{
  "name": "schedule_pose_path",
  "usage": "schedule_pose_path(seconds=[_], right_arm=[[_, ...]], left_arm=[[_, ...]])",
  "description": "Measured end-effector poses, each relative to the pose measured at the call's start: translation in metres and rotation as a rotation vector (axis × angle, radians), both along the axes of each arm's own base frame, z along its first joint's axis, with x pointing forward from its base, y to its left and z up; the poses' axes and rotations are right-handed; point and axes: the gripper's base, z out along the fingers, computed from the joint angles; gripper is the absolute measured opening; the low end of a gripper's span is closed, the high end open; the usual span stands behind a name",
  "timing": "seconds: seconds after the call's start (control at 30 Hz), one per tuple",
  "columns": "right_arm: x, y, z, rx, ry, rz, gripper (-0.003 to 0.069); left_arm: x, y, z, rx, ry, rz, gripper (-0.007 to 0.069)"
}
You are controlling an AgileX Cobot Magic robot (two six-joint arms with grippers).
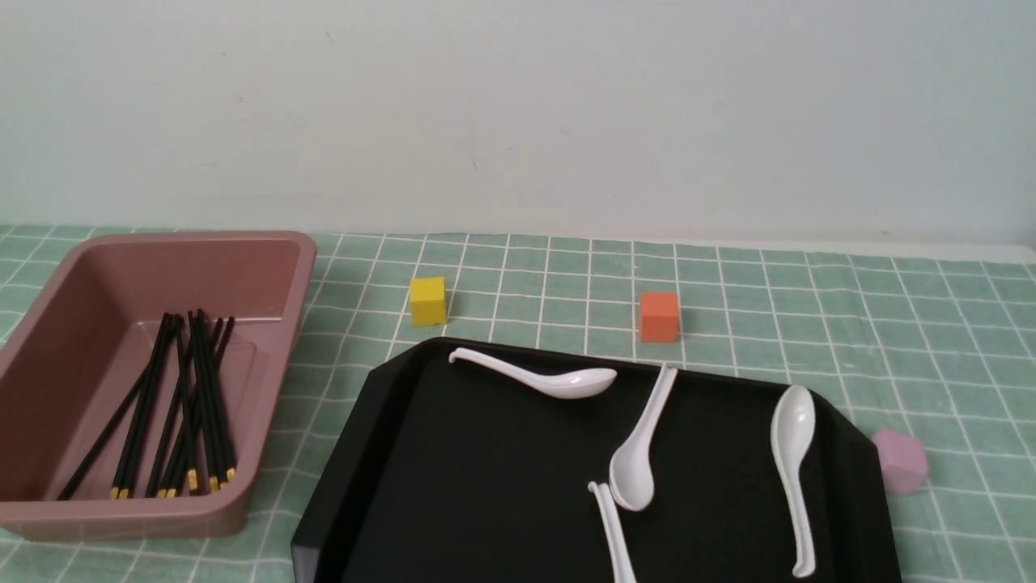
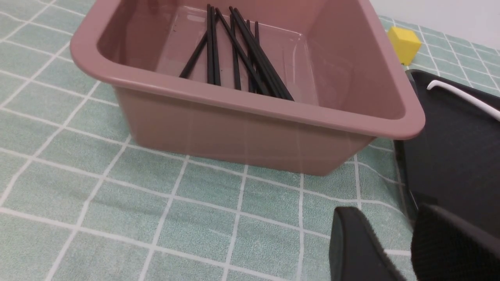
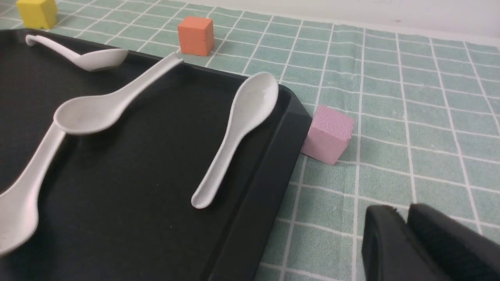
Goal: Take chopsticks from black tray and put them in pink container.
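Each gripper is shown only by its own wrist view. A clear gap is seen between the fingers of the left gripper (image 2: 394, 242), with nothing held; the right gripper (image 3: 406, 230) is parted only slightly, and nothing is seen in its grasp. Within the black tray (image 1: 502, 461), four white spoons (image 1: 633, 470) are spread; the bowl of the nearest is shown by the right wrist view but cut off in the front view. To the tray's left, a little apart, the pink container (image 1: 275, 389) is seen, its outer near wall best shown by the left wrist view. The chopsticks (image 1: 206, 397) are lying inside it in a loose bundle; their gold bands are shown by the front view but hidden behind the near wall in the left wrist view. Just beside the tray's right side, the pale-pink cube (image 1: 900, 461) is placed. Beyond the tray's far edge, the orange cube (image 1: 660, 317) and, farther left, the yellow cube (image 1: 427, 301) are seen on the checked cloth (image 1: 955, 348), backed by a pale wall (image 1: 518, 113).
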Motion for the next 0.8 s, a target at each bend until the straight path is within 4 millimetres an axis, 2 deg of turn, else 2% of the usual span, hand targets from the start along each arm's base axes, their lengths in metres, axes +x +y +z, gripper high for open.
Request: schedule_pose_path(seconds=[0.8], right_arm=[[0.0, 0.0, 0.0, 0.0, 0.0, 0.0, 0.0137]], left_arm=[[0.0, 0.0, 0.0, 0.0, 0.0, 0.0, 0.0239]])
